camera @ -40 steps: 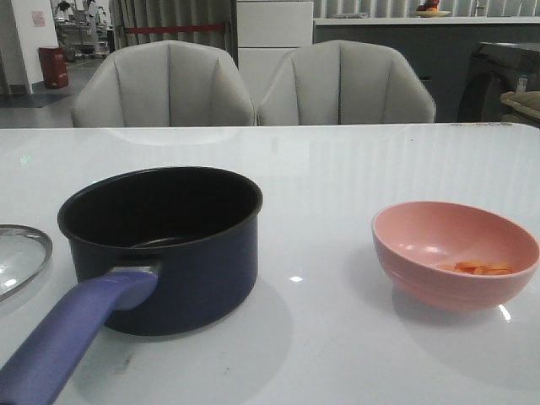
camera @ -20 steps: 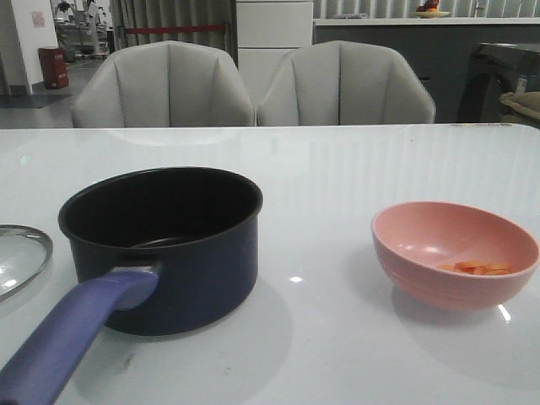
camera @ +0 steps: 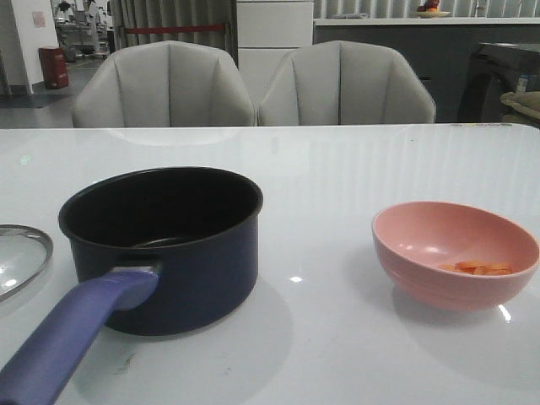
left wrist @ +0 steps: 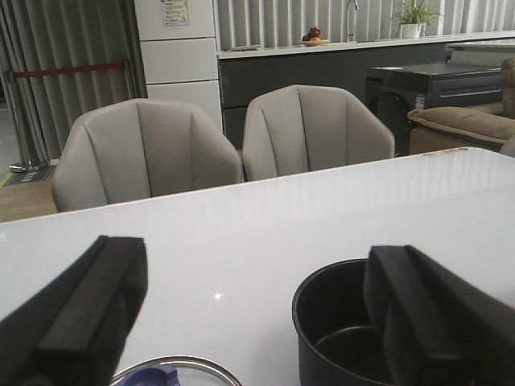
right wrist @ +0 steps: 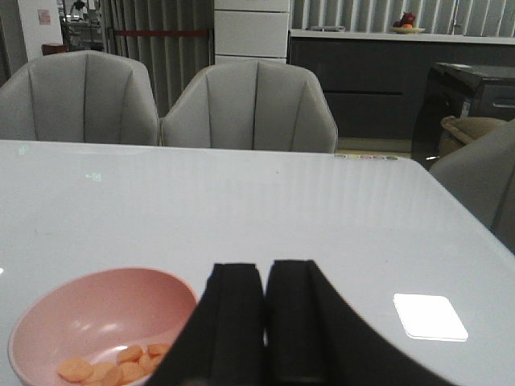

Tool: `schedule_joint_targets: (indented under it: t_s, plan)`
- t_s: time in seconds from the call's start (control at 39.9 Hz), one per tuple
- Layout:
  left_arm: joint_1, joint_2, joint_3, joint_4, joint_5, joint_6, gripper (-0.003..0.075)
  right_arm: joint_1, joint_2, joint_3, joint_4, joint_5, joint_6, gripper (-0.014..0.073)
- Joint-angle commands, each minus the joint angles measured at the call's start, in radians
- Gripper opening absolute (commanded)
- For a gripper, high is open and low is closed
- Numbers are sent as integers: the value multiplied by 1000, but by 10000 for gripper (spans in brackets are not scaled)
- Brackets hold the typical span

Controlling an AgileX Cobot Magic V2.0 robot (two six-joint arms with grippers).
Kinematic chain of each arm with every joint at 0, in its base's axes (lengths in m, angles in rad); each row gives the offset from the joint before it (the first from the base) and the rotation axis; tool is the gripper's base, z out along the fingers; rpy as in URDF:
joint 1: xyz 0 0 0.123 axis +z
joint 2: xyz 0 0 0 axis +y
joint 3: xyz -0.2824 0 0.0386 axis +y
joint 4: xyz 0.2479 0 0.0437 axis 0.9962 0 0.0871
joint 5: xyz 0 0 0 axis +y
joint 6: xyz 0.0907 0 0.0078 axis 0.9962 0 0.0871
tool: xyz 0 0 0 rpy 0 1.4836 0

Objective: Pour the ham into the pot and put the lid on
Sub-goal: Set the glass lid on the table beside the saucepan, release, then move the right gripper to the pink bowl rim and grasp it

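The dark navy round saucepan (camera: 164,245) stands upright on the glossy white table (camera: 337,169), left of centre in the front view, its black inside bare. Its long purple-blue handle (camera: 72,333) runs toward the near left corner and leaves the picture at the bottom edge.

Just left of the pot, apart from its wall, the round clear glass lid with a metal rim (camera: 18,257) lies flat at the left border, cut off by it. In the left wrist view only an arc of that rim and a bit of purple-blue knob show at the lower edge.

The pink round bowl (camera: 456,251) sits well to the right of the pot, with a wide bare stretch of tabletop between them. The ham (camera: 477,268), a small flat heap of thin orange-pink slices, lies at the bottom of the bowl toward its right side.

The left gripper (left wrist: 253,338) is spread wide, its 2 black fingers (left wrist: 88,314) well apart and holding nothing, above the lid and pot. The right gripper (right wrist: 264,322) has its fingers pressed together on nothing, beside the bowl.

Behind the table's far edge stand 2 grey padded chairs (camera: 164,84). The far half of the table is open.
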Motion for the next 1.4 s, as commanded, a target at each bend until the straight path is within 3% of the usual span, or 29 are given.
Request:
schedule_joint_targets:
  t_s: [0.0,0.1,0.2,0.48,0.6,0.78,0.85,1.0,1.08,1.25,1.38]
  plan:
    - [-7,8,-26,-2,-86,-3,594,-3,-19,9,-13,-156,0,149]
    - [-7,8,-26,-2,-81,-3,594,-3,-17,-31,-13,-182,0,149]
    - [-7,8,-26,-2,-90,-3,594,-3,30,-135,-15,-94,-5,149]
    - [-7,8,-26,-2,-97,-3,594,-3,310,-409,-7,339,-4,149]
    - [-7,8,-26,-2,-101,-3,578,-3,334,-416,-7,370,-4,149]
    - [-7,8,-26,-2,-101,-3,489,-3,339,-416,5,339,11,157]
    - [-7,8,-26,-2,-99,-3,453,-1,359,-419,5,334,11,219]
    - [-7,8,-26,-2,-98,-3,415,40,468,-457,27,332,11,515]
    - [-7,8,-26,-2,-95,-3,415,60,540,-496,51,329,11,611]
    - [-7,8,-26,-2,-93,-3,415,68,767,-614,192,394,11,589]
    - [-7,8,-26,-2,-90,-3,415,68,957,-730,223,488,11,589]
